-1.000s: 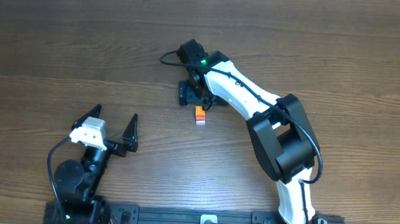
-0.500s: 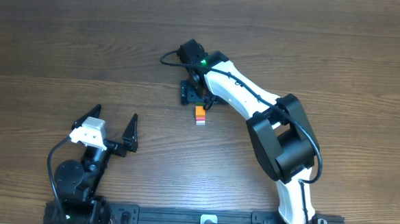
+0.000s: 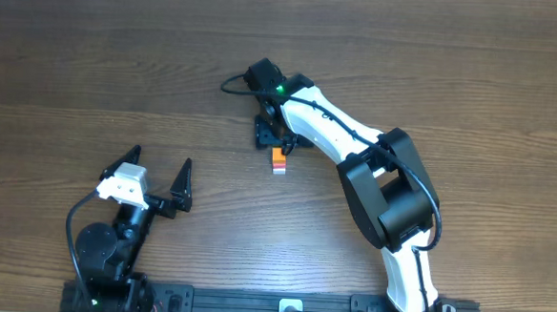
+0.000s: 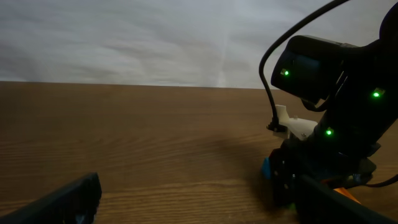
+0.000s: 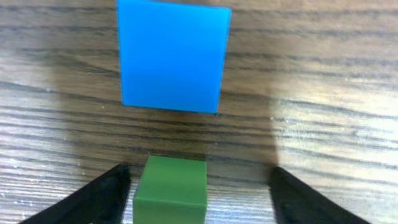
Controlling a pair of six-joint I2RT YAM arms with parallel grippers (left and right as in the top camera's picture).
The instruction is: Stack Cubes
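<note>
In the right wrist view a blue cube [image 5: 173, 56] lies on the wooden table just beyond a smaller-looking green cube [image 5: 171, 190]. The green cube sits between the spread fingers of my right gripper [image 5: 200, 182], close to one finger [image 5: 106, 196] and well clear of the other, so the gripper is open. From above, the right gripper [image 3: 271, 134] hovers at the table's middle, just beyond a small stack [image 3: 278, 161] with orange over white. My left gripper [image 3: 160, 159] stands open and holds nothing at the near left.
The left wrist view looks across bare wood toward the right arm's wrist [image 4: 329, 137], with a sliver of the blue cube [image 4: 266, 167] beside it. Open wooden tabletop [image 3: 92, 60] spreads to the left and far side.
The right arm has shifted very slightly, its gripper edging a little to the left over the cubes. The left arm has not moved.
</note>
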